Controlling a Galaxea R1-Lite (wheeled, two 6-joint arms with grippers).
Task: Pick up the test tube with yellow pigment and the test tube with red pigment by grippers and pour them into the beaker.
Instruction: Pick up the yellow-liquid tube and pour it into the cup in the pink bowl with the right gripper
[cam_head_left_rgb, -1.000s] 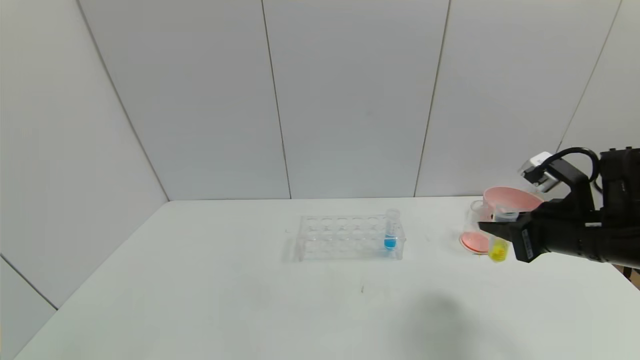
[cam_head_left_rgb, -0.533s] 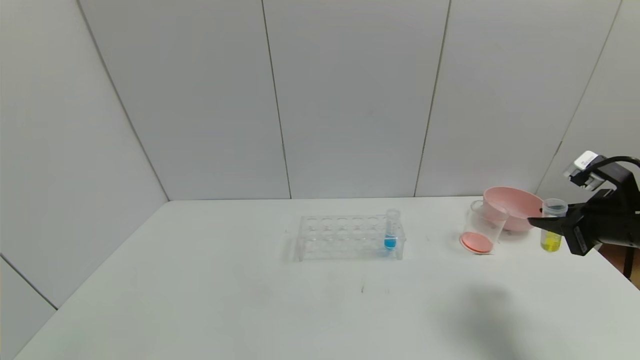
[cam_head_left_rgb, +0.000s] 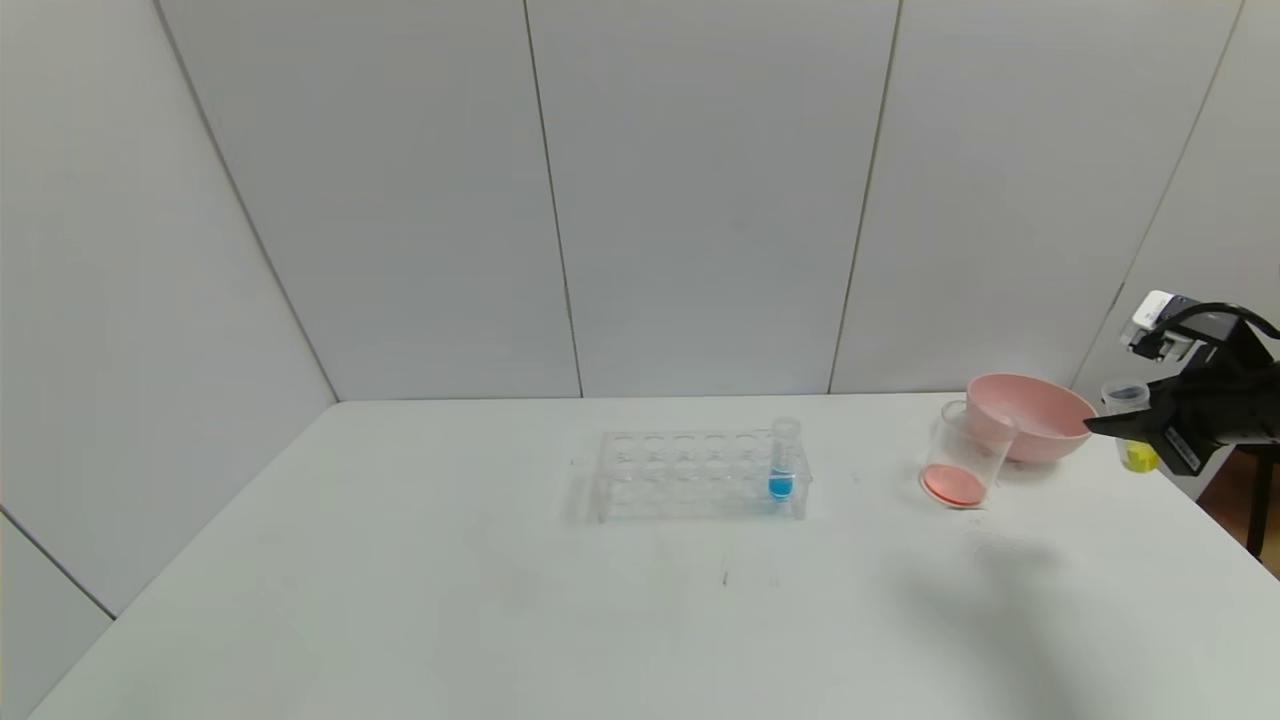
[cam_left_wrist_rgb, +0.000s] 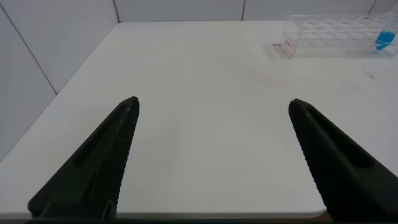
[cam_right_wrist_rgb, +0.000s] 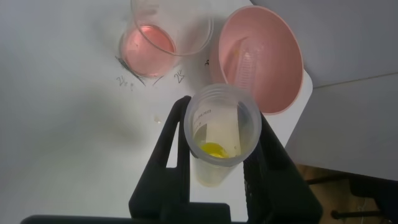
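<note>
My right gripper is shut on the test tube with yellow pigment, upright and lifted at the table's right edge, just right of the pink bowl. From the right wrist, the tube sits between the black fingers, with a little yellow liquid at its bottom. The beaker stands left of the bowl and holds red-orange liquid. No tube with red liquid shows. The left gripper hangs open over bare table, out of the head view.
A pink bowl stands at the back right, and a clear marked tube lies in it. A clear tube rack in mid-table holds a blue-liquid tube. The table's right edge is close under the right gripper.
The right gripper has carried the yellow tube from in front of the beaker rightward and farther back, past the pink bowl to the table's right edge. The beaker and rack have not moved.
</note>
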